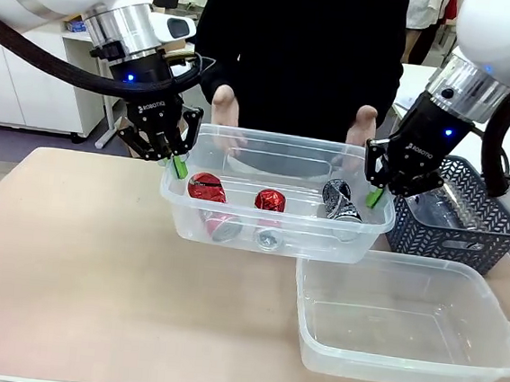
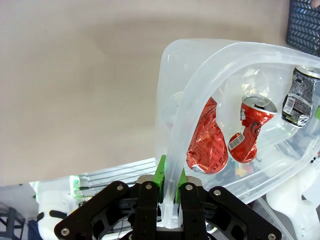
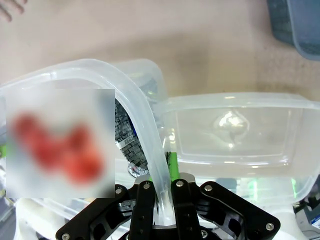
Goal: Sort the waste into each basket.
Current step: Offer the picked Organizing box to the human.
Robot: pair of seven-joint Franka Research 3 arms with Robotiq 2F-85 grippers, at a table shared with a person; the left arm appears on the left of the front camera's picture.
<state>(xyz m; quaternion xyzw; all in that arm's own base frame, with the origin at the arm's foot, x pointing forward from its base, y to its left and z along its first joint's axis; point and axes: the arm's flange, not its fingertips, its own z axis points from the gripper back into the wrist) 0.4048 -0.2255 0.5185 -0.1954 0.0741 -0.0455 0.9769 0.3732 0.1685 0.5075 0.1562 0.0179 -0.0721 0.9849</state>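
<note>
**Held tub:** The long axis runs side to side across the front view. One gripper holds each short end. Against the table it appears raised, but its underside is hard to make out.

**Left gripper:** Pinches the rolled rim of the held tub's left short end, with green pads on either side of the plastic.

**Right gripper:** Clamped in the same way on the rim of the opposite short end.

**Waste inside the held tub:** There are two crushed red cans and one dark can, the last nearest the right gripper. Their long axes run across the tub's short dimension. The left wrist view shows the middle can's pull-tab end. The front view shows the cans clearly through and above the wall.

**Empty tub:** Rests on the table just in front of the held tub's right end. Whether the two touch cannot be told.

**Lattice basket:** Stands beside the held tub's right end, partly hidden by the right gripper. Its clear contents are hard to make out.

**Person's hands:** Both are at the held tub's far rim. Contact cannot be confirmed.
</note>
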